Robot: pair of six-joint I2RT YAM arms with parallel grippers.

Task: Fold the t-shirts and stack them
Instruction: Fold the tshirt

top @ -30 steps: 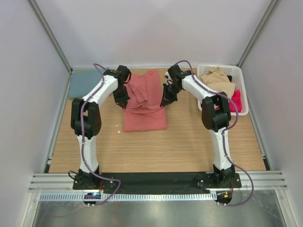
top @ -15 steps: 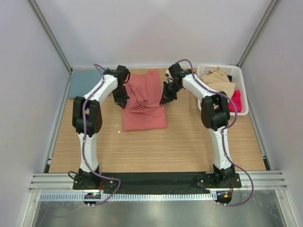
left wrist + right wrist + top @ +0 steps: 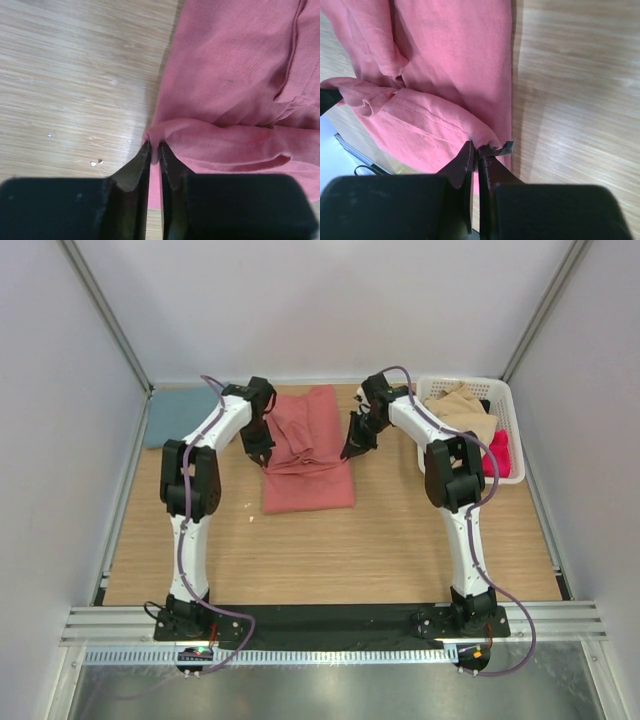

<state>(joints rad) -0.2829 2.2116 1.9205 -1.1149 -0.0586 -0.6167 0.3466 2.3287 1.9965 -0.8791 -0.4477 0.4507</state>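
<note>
From above you cannot make out either set of fingertips. The dark wrists cover them where they meet the salmon-red t-shirt point(image 3: 305, 455), which lies partly folded on the tabletop point(image 3: 330, 550) between the two arms. The teal-blue t-shirt point(image 3: 175, 415) lies flat in the far left corner, one edge cut off by the left arm. The white basket point(image 3: 505, 390) at far right holds tan and bright pink cloth, the pink partly behind the right arm.

Your left gripper point(image 3: 154, 152) has its jaws almost pressed together, pinching a raised fold at the shirt's left edge. Your right gripper point(image 3: 476, 152) is likewise pinched on the hem at the right edge. Only the wrist views show those pinches. Only the top view shows the blue shirt and the basket.
</note>
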